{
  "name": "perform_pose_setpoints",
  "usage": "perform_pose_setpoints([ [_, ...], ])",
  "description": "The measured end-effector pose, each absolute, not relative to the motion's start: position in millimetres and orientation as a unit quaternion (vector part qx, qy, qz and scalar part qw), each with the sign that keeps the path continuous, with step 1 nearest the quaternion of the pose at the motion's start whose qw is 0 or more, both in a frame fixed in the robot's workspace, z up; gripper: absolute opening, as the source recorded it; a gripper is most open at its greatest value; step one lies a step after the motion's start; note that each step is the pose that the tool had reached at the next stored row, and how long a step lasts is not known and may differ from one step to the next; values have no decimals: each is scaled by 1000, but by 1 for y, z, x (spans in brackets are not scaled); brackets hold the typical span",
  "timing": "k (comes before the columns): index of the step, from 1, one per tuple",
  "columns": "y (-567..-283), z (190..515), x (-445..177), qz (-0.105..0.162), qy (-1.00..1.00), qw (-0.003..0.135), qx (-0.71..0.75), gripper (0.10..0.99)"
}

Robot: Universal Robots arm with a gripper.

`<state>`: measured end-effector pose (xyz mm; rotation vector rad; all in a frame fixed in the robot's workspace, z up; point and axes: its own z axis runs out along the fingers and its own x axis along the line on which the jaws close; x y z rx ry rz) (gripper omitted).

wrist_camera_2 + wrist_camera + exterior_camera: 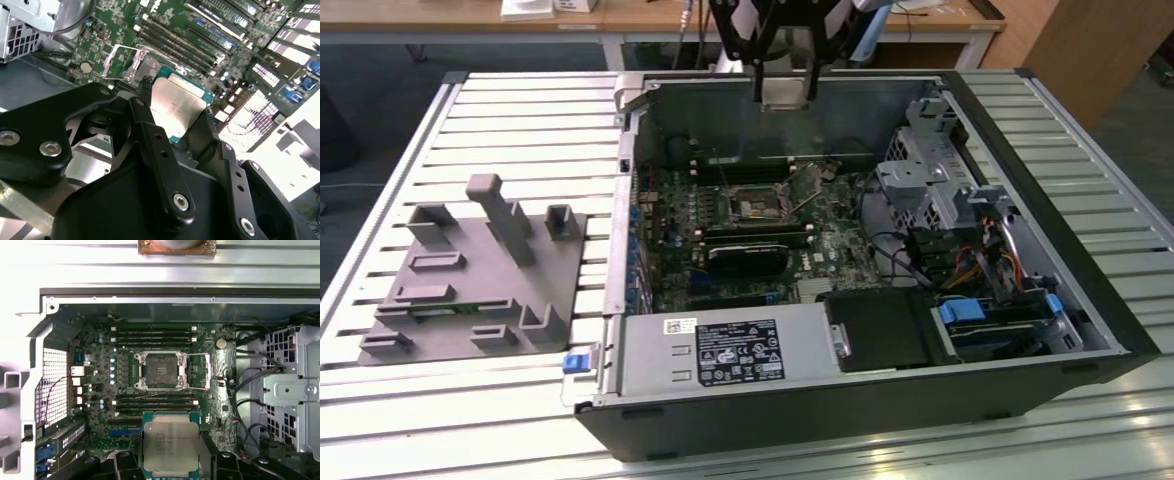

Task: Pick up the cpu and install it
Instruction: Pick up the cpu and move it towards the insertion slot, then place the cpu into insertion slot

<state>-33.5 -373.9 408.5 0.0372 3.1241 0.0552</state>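
A slatted metal tabletop point(520, 110) carried an open computer case point(854, 420) lying on its side, with a grey holder point(467, 280) of blocks and slots just beside it on the exterior view's left. Inside the case the green motherboard point(100, 365) lay flat and facing up. The black tool point(783, 90) hung above the far wall of the case in the exterior view, well clear of the board. Its fingers point(150, 130) were closed on two opposite edges of the cpu point(171, 447). The socket point(159, 371) sat bare in the middle of the board, with its metal frame point(197, 371) swung open beside it. The cpu was above the board and apart from the socket, not seated in it. It was held level, its silvery lid turned up toward the tool. It was slightly oblong, so one pair of sides ran longer. In the first wrist view its edges lay parallel to the socket's edges.
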Motion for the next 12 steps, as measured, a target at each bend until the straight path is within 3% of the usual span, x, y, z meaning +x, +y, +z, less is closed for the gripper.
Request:
perform_pose_setpoints([
  [12,-369,408,-27,17,1000,9,16,537],
])
